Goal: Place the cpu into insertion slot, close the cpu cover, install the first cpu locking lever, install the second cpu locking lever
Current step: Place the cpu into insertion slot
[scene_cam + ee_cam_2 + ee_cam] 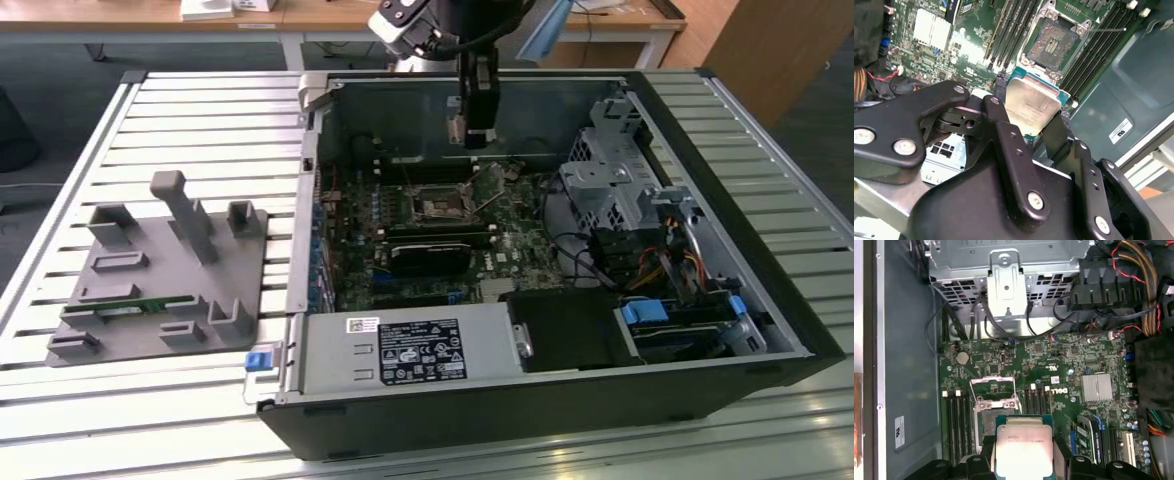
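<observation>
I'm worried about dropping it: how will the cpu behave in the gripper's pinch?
Likely stiff: the cpu is a flat, metal-topped plate, unbent between the fingers. Probably slippery, since only its thin edges are pinched. Likely light, being thin and small.

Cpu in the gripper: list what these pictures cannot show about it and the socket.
- Square silver-topped cpu: underside faces away in both wrist views; fingers of the black gripper cover two edges.
- Square silver-rimmed insertion slot: one side hidden behind the cpu in the first wrist view.
- Exterior view: the gripper's load too small to make out.
</observation>
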Controlling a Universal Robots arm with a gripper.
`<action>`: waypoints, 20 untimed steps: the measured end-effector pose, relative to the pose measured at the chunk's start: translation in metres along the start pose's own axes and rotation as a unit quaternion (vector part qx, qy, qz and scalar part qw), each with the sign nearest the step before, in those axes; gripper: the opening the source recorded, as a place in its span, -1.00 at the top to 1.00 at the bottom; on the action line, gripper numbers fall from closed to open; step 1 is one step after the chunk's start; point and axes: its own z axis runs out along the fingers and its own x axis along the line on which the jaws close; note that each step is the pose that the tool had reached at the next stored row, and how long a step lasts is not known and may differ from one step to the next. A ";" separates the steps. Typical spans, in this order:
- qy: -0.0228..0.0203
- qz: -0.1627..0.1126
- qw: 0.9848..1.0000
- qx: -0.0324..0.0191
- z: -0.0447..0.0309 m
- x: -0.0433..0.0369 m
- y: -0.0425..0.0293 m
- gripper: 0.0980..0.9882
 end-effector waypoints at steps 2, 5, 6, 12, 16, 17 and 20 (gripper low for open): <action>-0.001 0.010 1.000 0.000 0.0001 0.0000 0.0000 0.00; -0.002 0.025 1.000 0.000 0.0003 0.0000 0.0000 0.00; -0.003 0.030 1.000 0.000 0.0004 0.0000 -0.0001 0.00; -0.005 0.059 0.998 -0.001 0.0009 0.0000 -0.0001 0.00; -0.007 0.080 0.997 -0.001 0.0012 0.0000 -0.0001 0.00; -0.007 0.085 0.996 -0.001 0.0013 0.0000 -0.0001 0.00; -0.009 0.100 0.995 -0.002 0.0015 0.0000 -0.0001 0.00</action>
